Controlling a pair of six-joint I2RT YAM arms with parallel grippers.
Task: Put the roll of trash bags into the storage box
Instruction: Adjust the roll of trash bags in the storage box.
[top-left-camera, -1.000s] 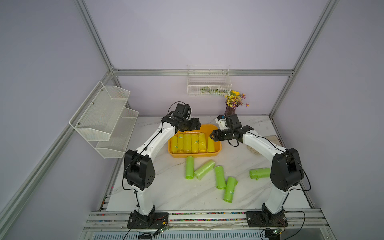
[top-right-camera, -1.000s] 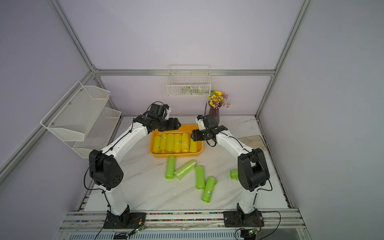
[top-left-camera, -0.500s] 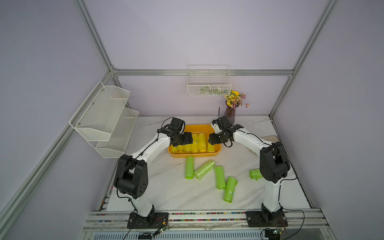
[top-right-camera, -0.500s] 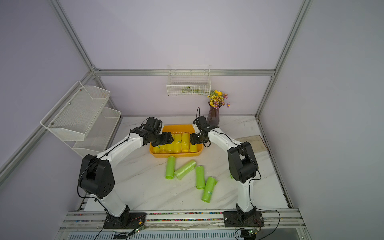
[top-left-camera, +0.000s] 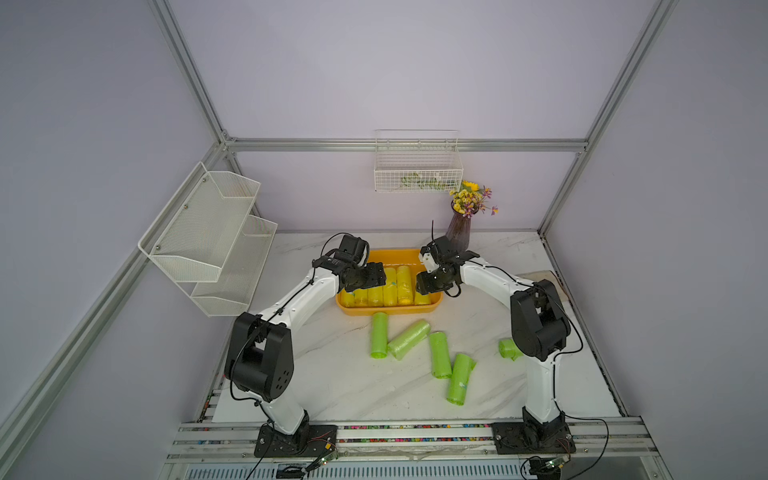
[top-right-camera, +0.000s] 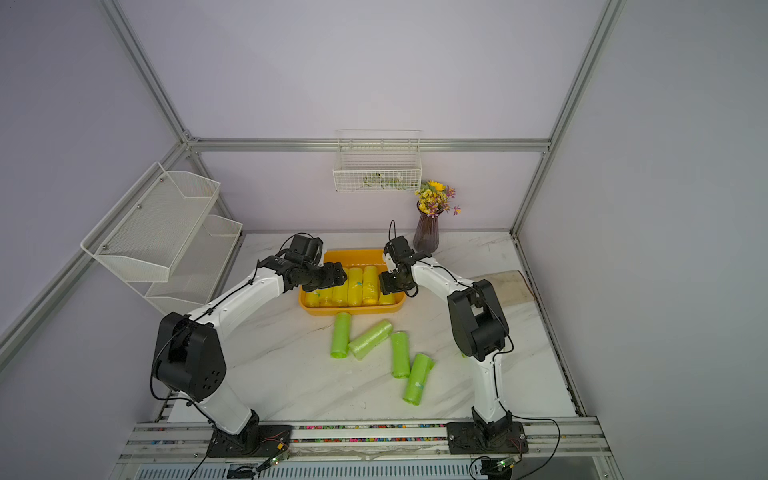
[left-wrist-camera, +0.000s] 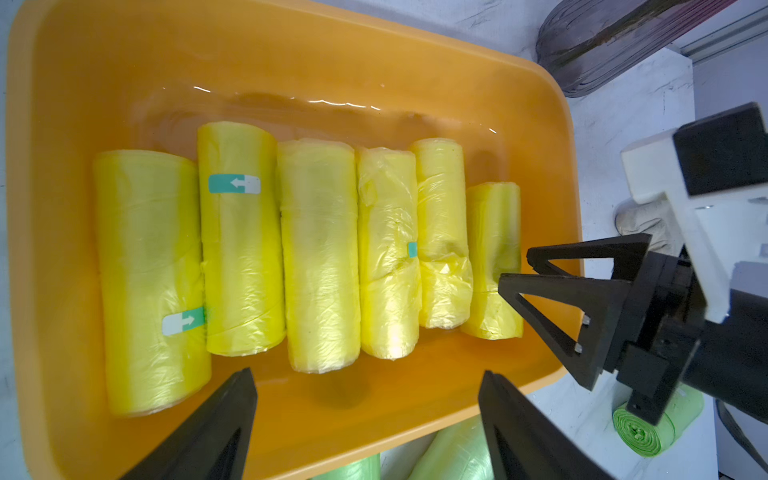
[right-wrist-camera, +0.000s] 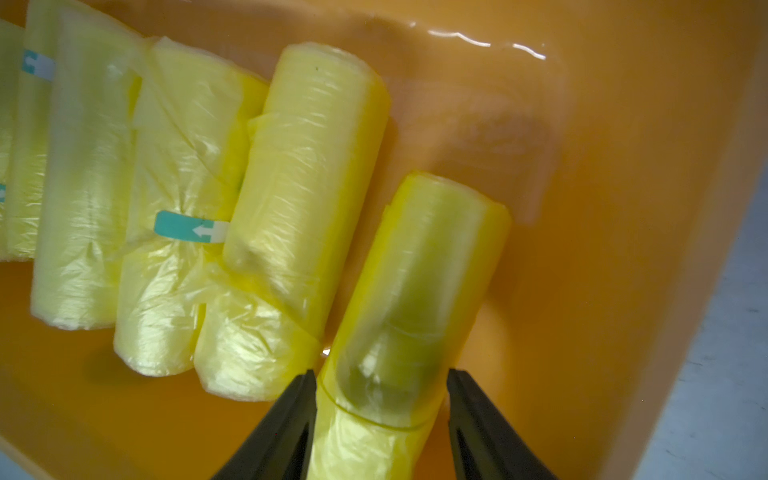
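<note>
The orange storage box (top-left-camera: 390, 311) (top-right-camera: 353, 311) stands at the back middle of the table, holding several yellow-looking rolls of trash bags side by side. My right gripper (right-wrist-camera: 380, 372) (top-left-camera: 422, 282) is low over the box's right end. Its jaws straddle the end roll (right-wrist-camera: 415, 270) (left-wrist-camera: 494, 257), which lies slightly askew. One finger touches the roll and the other stands a sliver off it. My left gripper (left-wrist-camera: 368, 372) (top-left-camera: 374, 276) hangs open over the box's left front, with nothing between its fingers. Several green rolls (top-left-camera: 408, 338) lie on the table in front of the box.
A purple vase of flowers (top-left-camera: 459, 232) stands just behind the box's right corner. A white wire basket (top-left-camera: 417, 166) hangs on the back wall and a white mesh shelf (top-left-camera: 216, 237) on the left wall. A cloth (top-left-camera: 544, 278) lies at the table's right edge.
Both arms have come down lower over the box. The right jaws have narrowed around the end roll, and the left jaws have widened a little.
</note>
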